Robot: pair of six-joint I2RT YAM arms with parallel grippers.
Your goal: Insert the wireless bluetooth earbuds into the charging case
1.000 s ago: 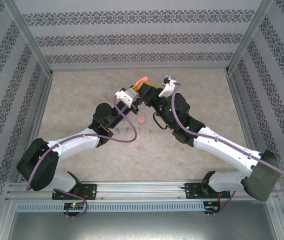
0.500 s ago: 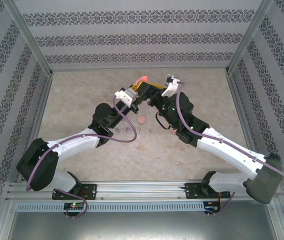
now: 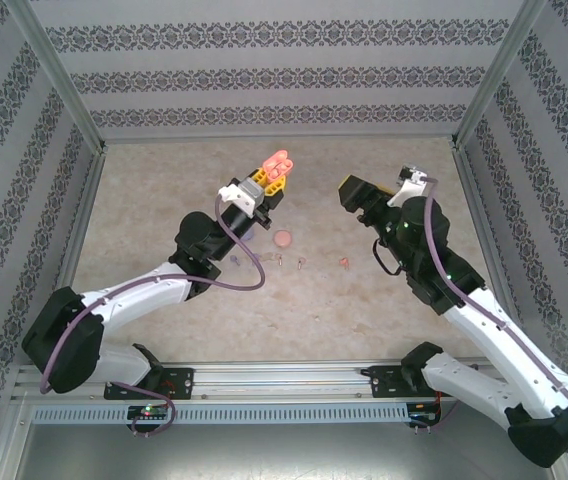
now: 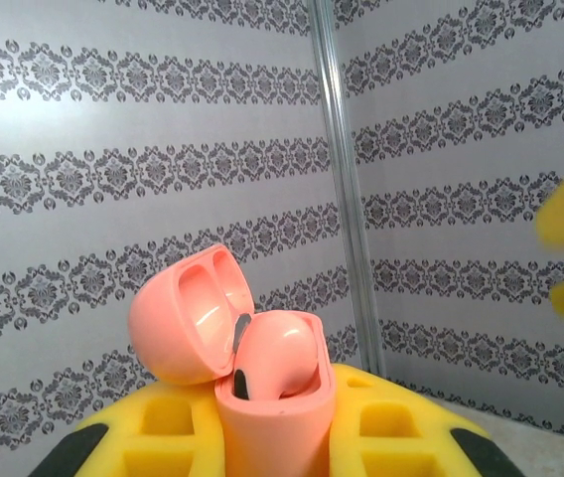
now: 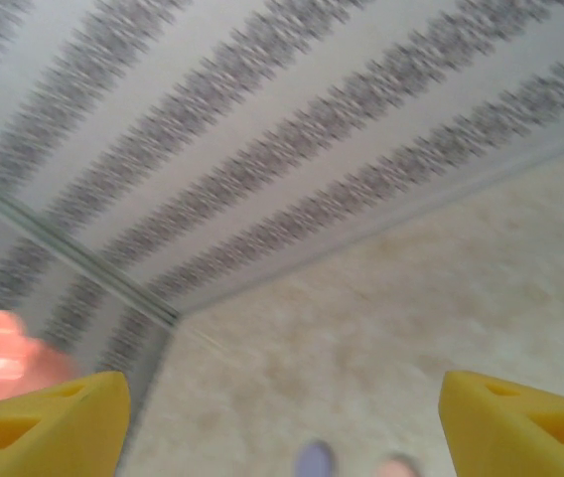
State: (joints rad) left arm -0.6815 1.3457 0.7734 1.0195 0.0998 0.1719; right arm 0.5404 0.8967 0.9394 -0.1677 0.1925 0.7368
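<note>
Grippers apart: the left gripper [image 3: 269, 182] clamps an open pink charging case [image 3: 281, 162]; the right gripper [image 3: 352, 190] stands wide and empty.

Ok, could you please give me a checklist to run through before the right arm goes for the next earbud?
1. Case gripped: ok, the left claw is shut on the salmon charging case.
2. Lid open: ok, the lid is hinged back.
3. Right claw open and empty: ok.
4. Free socket in the case: cannot tell, the inside is partly hidden.
5. Earbud free to pick: ok, an orange earbud lies by itself on the table.
</note>
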